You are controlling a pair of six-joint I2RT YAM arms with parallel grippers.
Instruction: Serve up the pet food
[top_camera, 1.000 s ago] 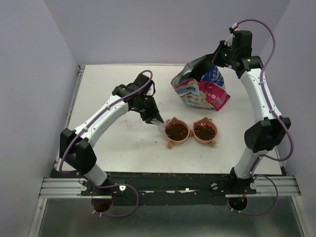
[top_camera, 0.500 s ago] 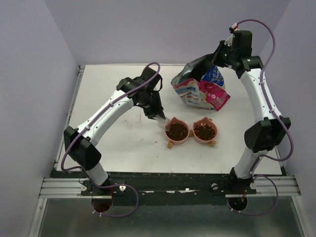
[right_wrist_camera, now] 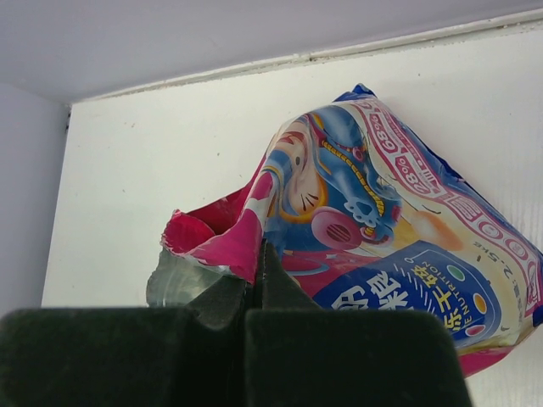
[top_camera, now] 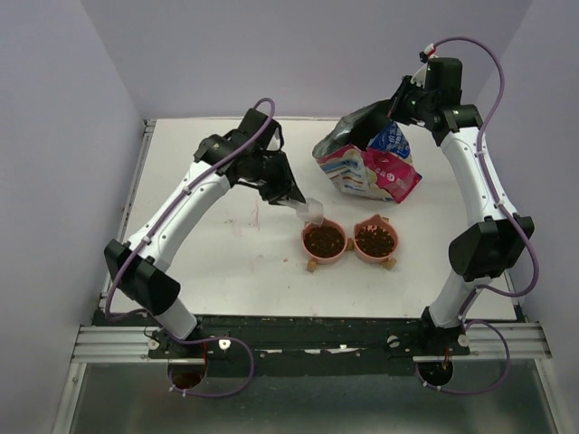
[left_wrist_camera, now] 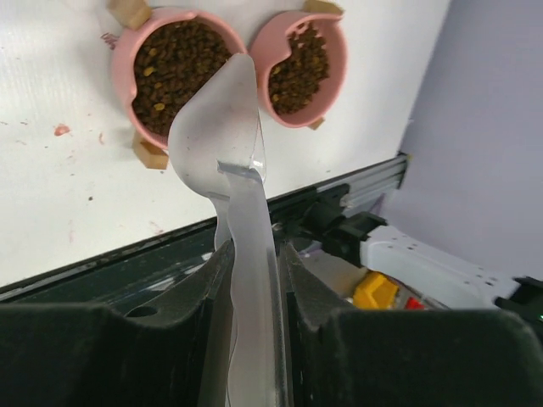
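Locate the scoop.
Top view, centre-left: the scoop is held in the left hand, its tip at the far rim of the left pink bowl.

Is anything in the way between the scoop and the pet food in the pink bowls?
No, nothing visible. The left pincer holds the clear scoop close to the kibble in the pink bowls, which are open on top.

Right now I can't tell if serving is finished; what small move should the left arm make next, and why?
Probably carry the scoop to the bag for another load. The left gripper holds its handle, the scoop looks empty over the bowls, and the right gripper pinches the bag's edge open. Both bowls hold pet food, so stopping may also suit.
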